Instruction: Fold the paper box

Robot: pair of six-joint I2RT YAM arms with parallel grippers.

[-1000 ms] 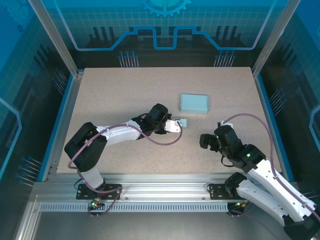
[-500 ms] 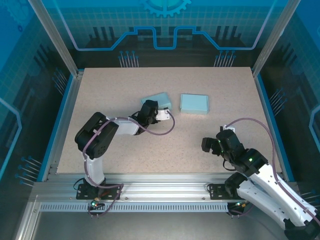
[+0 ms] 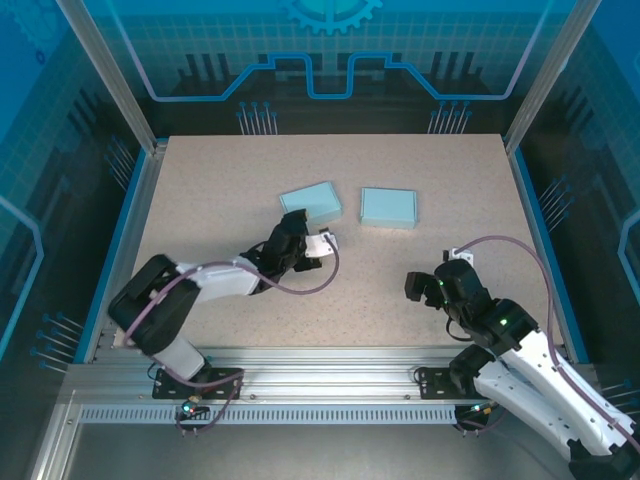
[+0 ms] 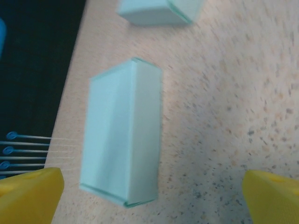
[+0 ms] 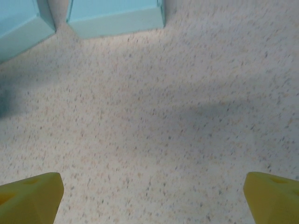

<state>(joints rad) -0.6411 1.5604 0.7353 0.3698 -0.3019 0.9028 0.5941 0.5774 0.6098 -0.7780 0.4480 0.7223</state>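
The left gripper (image 3: 324, 240) is spread wide and holds nothing; in its wrist view the yellow fingers (image 4: 28, 193) sit at the two bottom corners with the near end of the left box showing between them. Just ahead of it lies the left box (image 3: 311, 202), closed and flat on the table, its near corner close to the left finger but, as far as I can tell, not touching it. Beside it, a little apart, is the right box (image 3: 388, 207), also closed. The right gripper (image 3: 413, 285) is spread too, hanging over bare table well short of both boxes. The folding looks about done to me, so the risk now is undoing it. With nothing pressing on the left box, a flap could spring up. That near finger or the arm's cable (image 3: 300, 285) could also clip the corner on the way out and skid the box across the table or into its neighbour. A second ago the left gripper was nearer the middle of the table with the box pinched in it; since then it has carried the box over, let go and drawn back. The right arm has hardly shifted.
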